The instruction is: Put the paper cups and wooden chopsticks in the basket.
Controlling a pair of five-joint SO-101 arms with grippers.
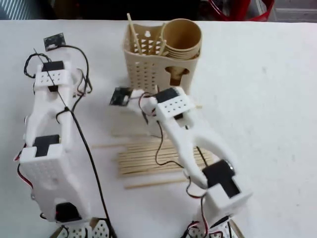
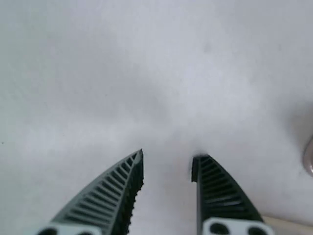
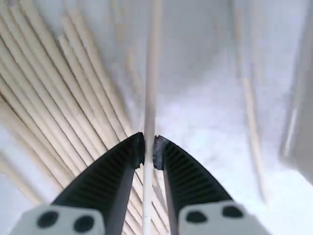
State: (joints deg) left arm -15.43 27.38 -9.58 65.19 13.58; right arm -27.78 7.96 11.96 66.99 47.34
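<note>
The right pincer is clamped on a single chopstick, close by the pile of chopsticks laid on the bench. The left pincer is held apart over bare bench. In the high view, the basket is set at 12 o'clock from the pile. Stacked paper cups and upright chopsticks are contained in it. Open bench is left at 3 o'clock of the basket.
</note>
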